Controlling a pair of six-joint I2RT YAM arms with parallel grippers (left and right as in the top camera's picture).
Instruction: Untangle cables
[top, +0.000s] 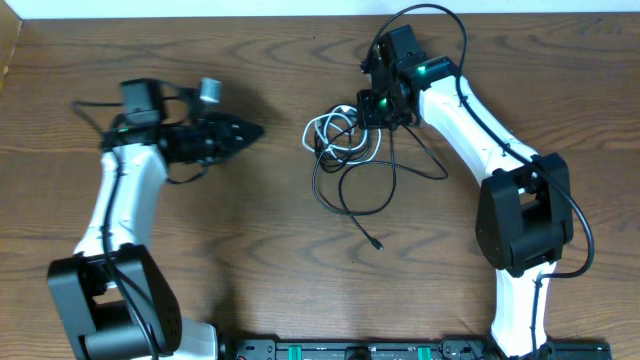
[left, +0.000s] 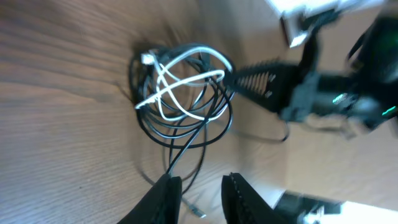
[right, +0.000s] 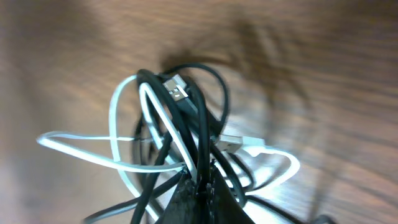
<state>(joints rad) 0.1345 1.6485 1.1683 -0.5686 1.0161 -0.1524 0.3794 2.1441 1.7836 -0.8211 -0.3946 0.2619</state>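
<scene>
While the right jaws pinch tight on the tangled cables (top: 345, 140) toward the far edge of the bench (top: 260, 250), the left jaws (parted, empty) hover well apart across open wood.

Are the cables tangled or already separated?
Tangled: the white cable weaves through the black cables in one clump, pinched by the right pincer.

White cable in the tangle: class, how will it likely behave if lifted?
Probably floppy: the white cable lies in loose curved loops. Likely light, being thin. It would probably drag the black cables along, since they interlace.
</scene>
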